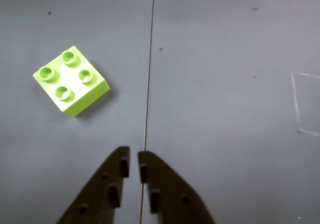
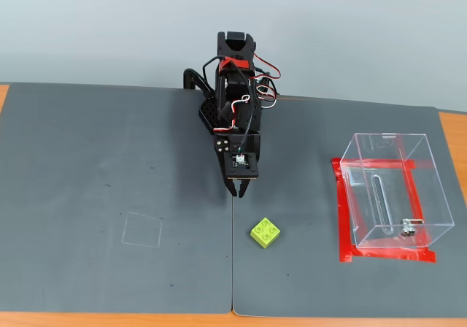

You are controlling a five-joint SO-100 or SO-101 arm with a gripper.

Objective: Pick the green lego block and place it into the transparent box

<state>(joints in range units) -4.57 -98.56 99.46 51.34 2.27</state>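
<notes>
The green lego block lies studs-up on the grey mat, at upper left in the wrist view. In the fixed view the green lego block rests just below and to the right of my gripper. My gripper is shut with nothing between its two dark fingers, hanging above the mat seam and apart from the block. The transparent box stands empty at the right of the fixed view, inside a red tape outline, with a small metal fitting at its base.
A seam runs down the grey mat. A faint chalk square is drawn left of centre. Red tape frames the box. Orange table edge shows at the right.
</notes>
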